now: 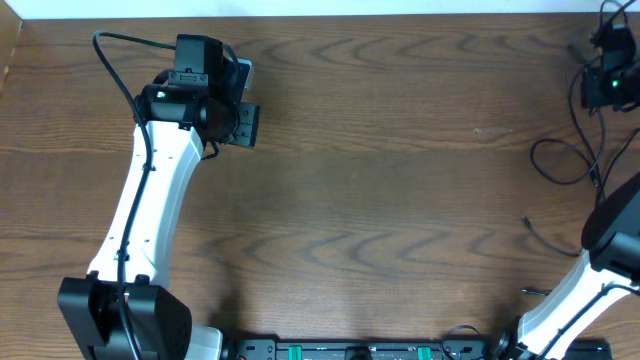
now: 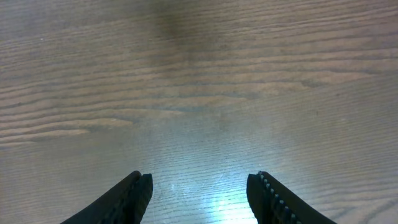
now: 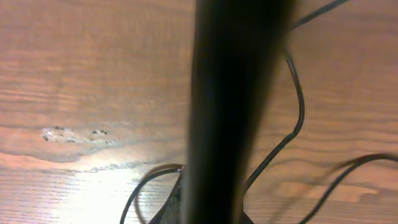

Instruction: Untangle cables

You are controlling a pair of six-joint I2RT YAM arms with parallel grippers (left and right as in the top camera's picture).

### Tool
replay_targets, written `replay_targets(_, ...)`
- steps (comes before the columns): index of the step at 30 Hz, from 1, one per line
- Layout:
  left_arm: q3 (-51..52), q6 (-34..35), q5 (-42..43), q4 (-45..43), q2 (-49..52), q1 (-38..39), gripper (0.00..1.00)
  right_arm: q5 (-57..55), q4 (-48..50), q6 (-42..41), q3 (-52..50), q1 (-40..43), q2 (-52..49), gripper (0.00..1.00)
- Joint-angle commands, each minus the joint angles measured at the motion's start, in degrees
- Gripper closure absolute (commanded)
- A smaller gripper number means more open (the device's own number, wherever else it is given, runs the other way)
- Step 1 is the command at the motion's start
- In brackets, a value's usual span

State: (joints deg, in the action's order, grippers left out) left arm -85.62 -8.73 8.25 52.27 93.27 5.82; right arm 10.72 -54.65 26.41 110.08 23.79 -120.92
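Observation:
Thin black cables (image 1: 536,158) lie in loose loops at the table's far right, with another strand (image 1: 540,238) nearer the front. My right gripper (image 1: 608,85) is at the back right over them. In the right wrist view a blurred black shape fills the middle and hides most of the jaws (image 3: 208,211). The jaws look closed, with a cable loop (image 3: 143,186) running into them. More cable (image 3: 300,106) curves to their right. My left gripper (image 2: 199,193) is open and empty above bare wood at the back left (image 1: 215,100).
The wooden table (image 1: 400,200) has a small scuff mark (image 3: 68,134) left of the right gripper. The table's back edge runs just behind both grippers. The arm bases stand at the front edge (image 1: 130,320).

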Motion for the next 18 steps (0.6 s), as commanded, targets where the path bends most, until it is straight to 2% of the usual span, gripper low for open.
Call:
replay_targets(1, 0.3, 1.0, 0.1, 0.2, -0.6, 0.0, 0.45, -0.3, -0.7, -0.3, 0.7, 1.4, -3.4, 0.99)
replay_targets(7, 0.3, 1.0, 0.1, 0.2, -0.6, 0.0, 0.45, -4.8, -0.8, -4.7, 0.7, 4.2, -7.1, 0.99)
replay_targets(14, 0.3, 1.0, 0.1, 0.2, -0.6, 0.0, 0.45, -3.2, -0.9, -6.3, 0.7, 7.7, -8.7, 0.99)
replay_targets(15, 0.3, 1.0, 0.1, 0.2, -0.6, 0.0, 0.45, -2.8, -0.9, -6.3, 0.7, 7.8, -8.7, 0.82)
replay_targets(16, 0.3, 1.0, 0.1, 0.2, -0.6, 0.0, 0.45, -2.1, -0.9, -6.3, 0.7, 7.9, -8.7, 0.56)
replay_targets(17, 0.3, 1.0, 0.1, 0.2, -0.6, 0.0, 0.44, -1.5, -0.9, -6.3, 0.7, 8.0, -8.7, 0.18)
replay_targets(18, 0.3, 1.0, 0.1, 0.2, -0.6, 0.0, 0.44, -1.0, -0.9, -6.3, 0.7, 8.0, -8.7, 0.01)
